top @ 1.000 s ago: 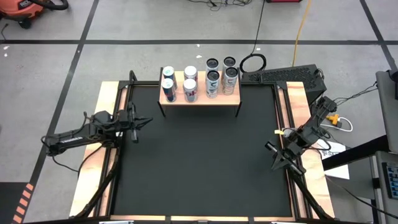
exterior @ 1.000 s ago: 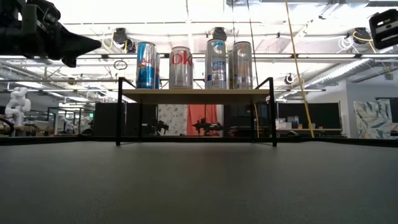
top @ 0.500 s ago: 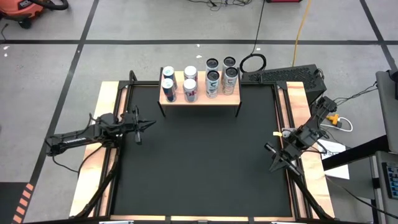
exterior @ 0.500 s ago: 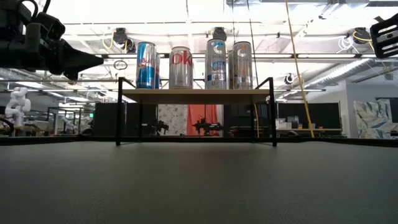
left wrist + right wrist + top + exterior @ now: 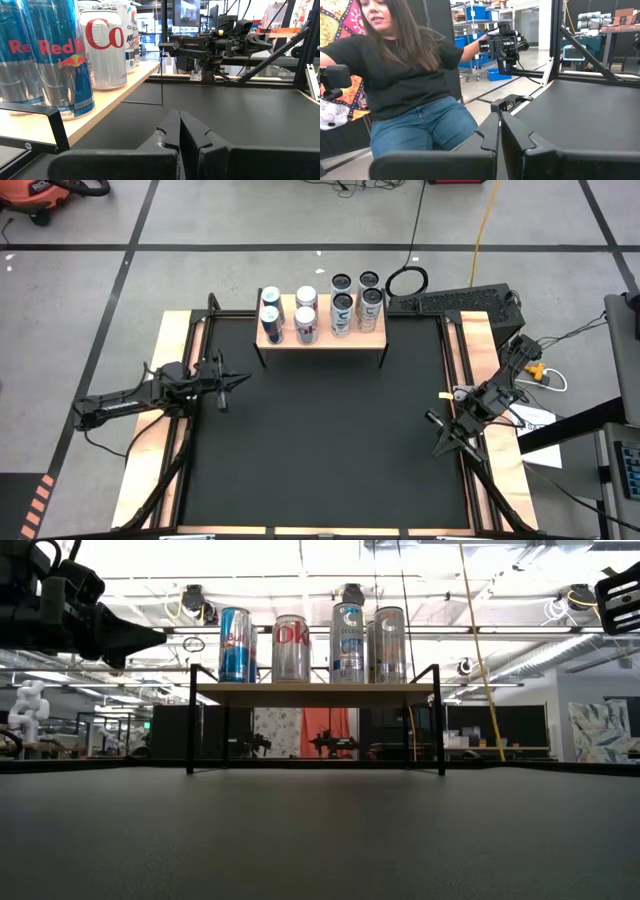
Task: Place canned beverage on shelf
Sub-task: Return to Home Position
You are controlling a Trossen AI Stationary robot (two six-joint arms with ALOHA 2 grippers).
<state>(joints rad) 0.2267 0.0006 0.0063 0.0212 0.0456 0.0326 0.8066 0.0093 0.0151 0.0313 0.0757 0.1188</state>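
The shelf (image 5: 322, 338), pale wood top on thin black legs, stands at the table's far edge. Several cans stand upright on it: blue Red Bull cans (image 5: 271, 324), Coke cans (image 5: 306, 325) and silver cans (image 5: 342, 315). The low view shows the cans in a row (image 5: 291, 648) on the shelf top (image 5: 315, 688). My left gripper (image 5: 243, 378) is shut and empty, in the air at the table's left side, near the shelf's left end; its shut fingers show in its wrist view (image 5: 180, 125). My right gripper (image 5: 432, 418) is shut and empty at the table's right edge (image 5: 499, 120).
The black mat (image 5: 320, 440) stretches between both arms and in front of the shelf. Cables lie on the floor behind the shelf. A person (image 5: 405, 80) sits beyond the table's near edge, seen in the right wrist view.
My left gripper has moved a little toward the table's right edge and slightly down, staying shut and empty. My right arm has barely shifted.
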